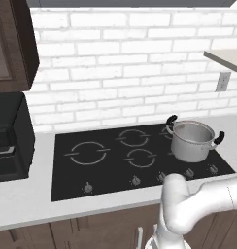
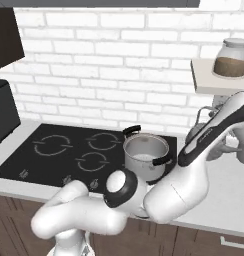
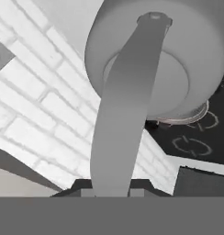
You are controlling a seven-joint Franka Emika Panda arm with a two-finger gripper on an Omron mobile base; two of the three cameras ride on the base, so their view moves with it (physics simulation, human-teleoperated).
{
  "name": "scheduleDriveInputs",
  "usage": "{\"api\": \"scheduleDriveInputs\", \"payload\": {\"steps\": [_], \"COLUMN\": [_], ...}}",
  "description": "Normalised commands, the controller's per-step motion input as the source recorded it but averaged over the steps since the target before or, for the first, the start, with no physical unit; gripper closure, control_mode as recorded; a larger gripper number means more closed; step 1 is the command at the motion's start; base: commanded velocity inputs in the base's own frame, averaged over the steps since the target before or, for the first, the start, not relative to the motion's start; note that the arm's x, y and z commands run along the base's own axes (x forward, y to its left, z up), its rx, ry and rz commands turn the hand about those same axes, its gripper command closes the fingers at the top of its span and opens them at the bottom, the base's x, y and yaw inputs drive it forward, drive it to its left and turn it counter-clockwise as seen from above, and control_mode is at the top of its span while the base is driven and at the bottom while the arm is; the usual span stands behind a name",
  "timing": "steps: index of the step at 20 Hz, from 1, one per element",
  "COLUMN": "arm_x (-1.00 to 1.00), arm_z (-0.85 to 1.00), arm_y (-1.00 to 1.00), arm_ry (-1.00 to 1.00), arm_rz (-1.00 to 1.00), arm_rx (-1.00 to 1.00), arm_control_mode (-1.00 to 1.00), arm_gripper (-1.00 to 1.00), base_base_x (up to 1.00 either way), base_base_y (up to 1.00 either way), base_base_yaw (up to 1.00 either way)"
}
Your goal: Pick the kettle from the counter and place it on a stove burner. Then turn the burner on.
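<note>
In the hand view my gripper (image 3: 109, 190) is shut on the flat grey handle of the kettle (image 3: 187, 50). Its rounded silver body and round lid hang close before the camera, in front of the brick wall. From the right base view the kettle (image 2: 195, 132) peeks out behind my forearm, over the pale counter (image 2: 229, 200) to the right of the black cooktop. The wide stove burner (image 1: 87, 153) is marked at the cooktop's left and is bare; it is also the leftmost burner (image 2: 53, 145) in the right base view.
A steel pot (image 1: 191, 141) with two black handles stands on the cooktop's right front ring. Knobs (image 1: 135, 180) line the cooktop's front edge. A black appliance (image 1: 8, 136) sits at the left. A wall shelf (image 2: 209, 80) carries a jar (image 2: 233, 59).
</note>
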Motion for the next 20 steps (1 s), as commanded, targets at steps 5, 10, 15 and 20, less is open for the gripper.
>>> {"api": "scheduleDriveInputs", "payload": {"steps": [5, 10, 15, 20], "arm_x": [0.0, 0.03, 0.13, 0.23], "arm_z": [0.47, 0.47, 0.51, 0.48], "arm_y": [1.0, 1.0, 1.0, 1.0], "arm_ry": [-0.44, -0.34, -0.09, 0.08], "arm_rz": [-0.04, -0.04, -0.02, 0.0], "arm_rx": [0.06, 0.03, 0.0, -0.07], "arm_control_mode": [-1.0, -1.0, -1.0, -1.0], "arm_gripper": [1.0, 1.0, 1.0, 1.0], "base_base_x": [0.0, 0.0, 0.0, 0.0], "base_base_y": [0.0, 0.0, 0.0, 0.0], "base_base_yaw": [0.0, 0.0, 0.0, 0.0]}}
